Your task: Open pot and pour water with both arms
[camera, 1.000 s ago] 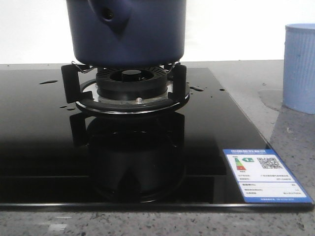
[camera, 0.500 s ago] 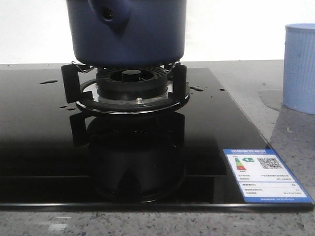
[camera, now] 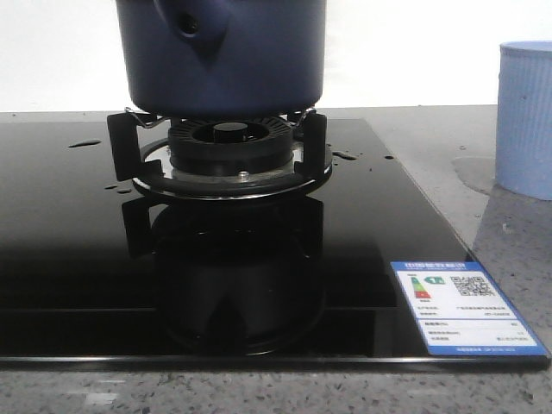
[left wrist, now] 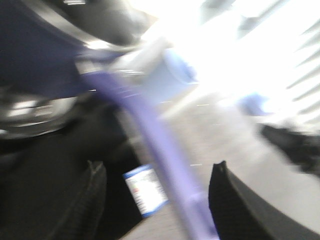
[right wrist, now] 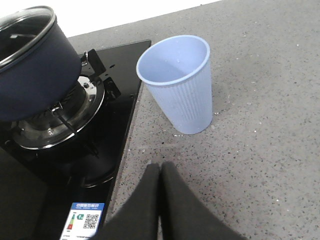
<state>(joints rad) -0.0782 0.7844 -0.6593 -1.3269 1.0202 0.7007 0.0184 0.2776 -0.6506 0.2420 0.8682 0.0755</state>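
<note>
The dark navy pot [camera: 222, 53] sits on the gas burner [camera: 228, 147], its handle stub with a hole facing the camera. In the right wrist view the pot [right wrist: 35, 75] carries a glass lid [right wrist: 22, 32] with a metal rim. The left wrist view is blurred: the pot [left wrist: 35, 55] is close, and a long purple handle [left wrist: 150, 125] runs from it between the fingers of my open left gripper [left wrist: 157, 167], nearer one finger. My right gripper [right wrist: 160, 167] is shut and empty above the stone counter, near the pale blue ribbed cup [right wrist: 177, 85].
The black glass hob [camera: 69, 259] has water drops and a blue-and-white energy label [camera: 461, 306] at its front right corner. The cup [camera: 526, 121] stands on the grey speckled counter [right wrist: 260, 125] right of the hob.
</note>
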